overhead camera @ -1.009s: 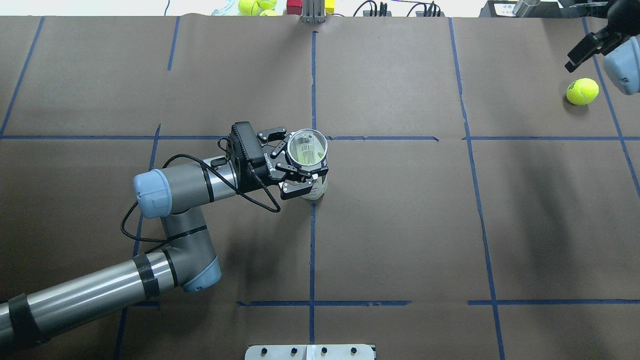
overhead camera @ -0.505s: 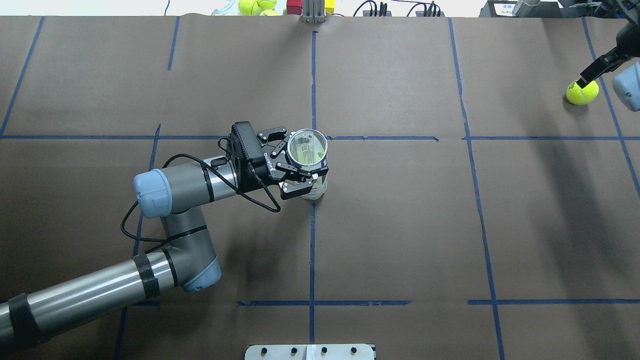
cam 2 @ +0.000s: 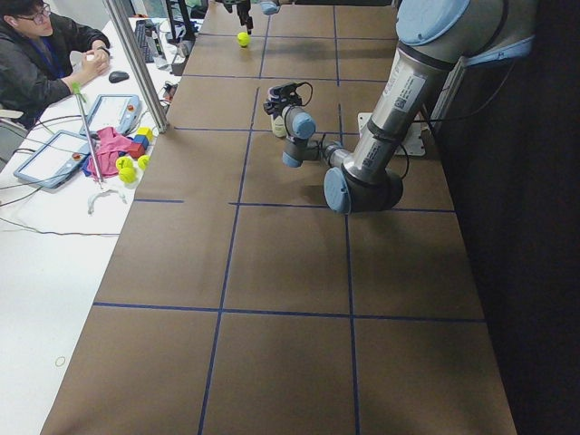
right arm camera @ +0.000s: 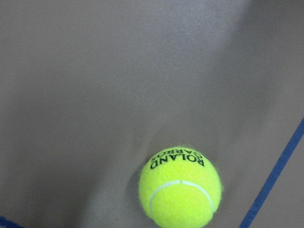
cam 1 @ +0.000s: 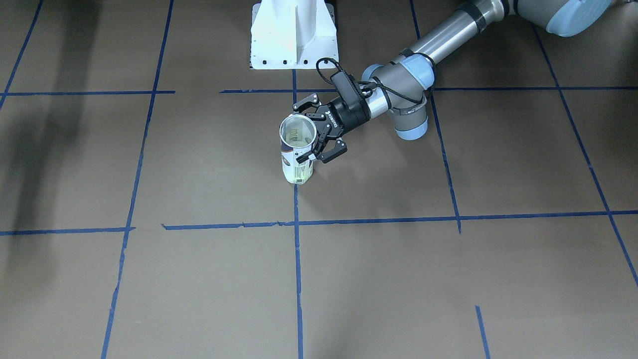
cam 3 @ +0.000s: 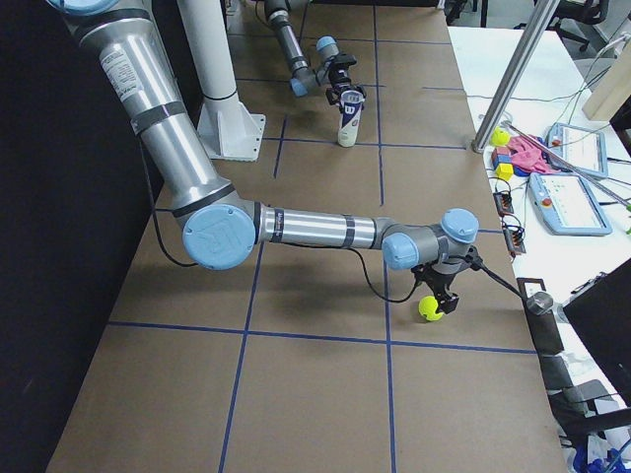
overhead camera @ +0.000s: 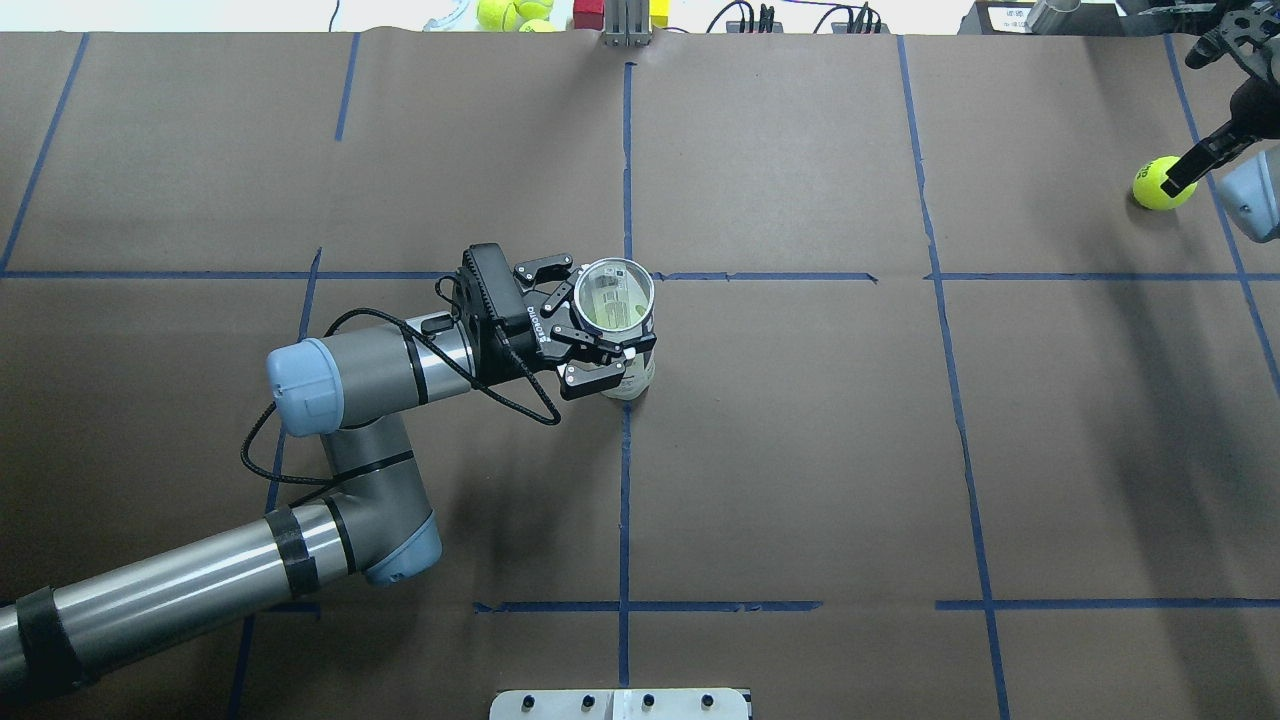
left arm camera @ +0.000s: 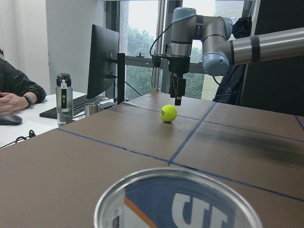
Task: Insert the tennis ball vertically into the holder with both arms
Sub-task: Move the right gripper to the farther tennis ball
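The holder (overhead camera: pixel 613 297), a clear can with a white and navy label, stands upright near the table's middle with its mouth open upward. My left gripper (overhead camera: pixel 600 322) is shut on the holder's side, also seen from the front (cam 1: pixel 311 132). The tennis ball (overhead camera: pixel 1155 186) lies on the brown table at the far right. My right gripper (overhead camera: pixel 1180 175) hangs straight above the tennis ball (cam 3: pixel 430 309) with its fingers apart, open, and not touching it. The right wrist view shows the ball (right arm camera: pixel 180 187) with "ROLAND GARROS" print and no fingers. The can's rim (left arm camera: pixel 178 204) fills the bottom of the left wrist view, with the ball (left arm camera: pixel 168 113) beyond.
A white pedestal base (cam 1: pixel 294 35) stands at the robot's side of the table. Spare tennis balls and coloured blocks (overhead camera: pixel 515 12) lie past the far edge. A person (cam 2: pixel 45 54) sits at a side desk with tablets. Blue tape lines cross the table.
My right gripper has come down and toward the tennis ball, from up beside it to right over it. The left arm and the holder have not moved.
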`<move>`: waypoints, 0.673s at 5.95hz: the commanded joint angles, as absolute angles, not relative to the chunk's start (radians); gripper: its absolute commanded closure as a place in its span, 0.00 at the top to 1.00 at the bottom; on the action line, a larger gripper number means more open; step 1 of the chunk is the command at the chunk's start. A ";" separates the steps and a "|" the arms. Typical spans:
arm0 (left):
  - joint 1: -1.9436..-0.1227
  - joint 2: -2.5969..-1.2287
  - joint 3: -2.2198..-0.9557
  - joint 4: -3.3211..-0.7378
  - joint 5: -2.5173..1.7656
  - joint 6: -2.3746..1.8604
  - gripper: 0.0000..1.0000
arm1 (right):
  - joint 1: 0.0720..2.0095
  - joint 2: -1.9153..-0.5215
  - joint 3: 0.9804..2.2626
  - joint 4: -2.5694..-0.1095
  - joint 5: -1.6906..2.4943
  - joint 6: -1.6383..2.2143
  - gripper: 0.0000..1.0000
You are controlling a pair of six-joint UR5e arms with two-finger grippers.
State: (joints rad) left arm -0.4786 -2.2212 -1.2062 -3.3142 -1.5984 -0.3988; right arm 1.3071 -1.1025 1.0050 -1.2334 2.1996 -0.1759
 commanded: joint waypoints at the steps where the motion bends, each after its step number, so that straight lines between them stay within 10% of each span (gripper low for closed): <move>1: -0.479 -2.221 -1.206 -3.315 -1.598 -0.399 0.84 | 1.292 -1.069 0.970 -1.232 2.162 -0.178 1.00; 4: -0.479 -2.221 -1.206 -3.315 -1.598 -0.399 0.84 | 1.281 -1.039 0.853 -1.117 2.137 -0.170 1.00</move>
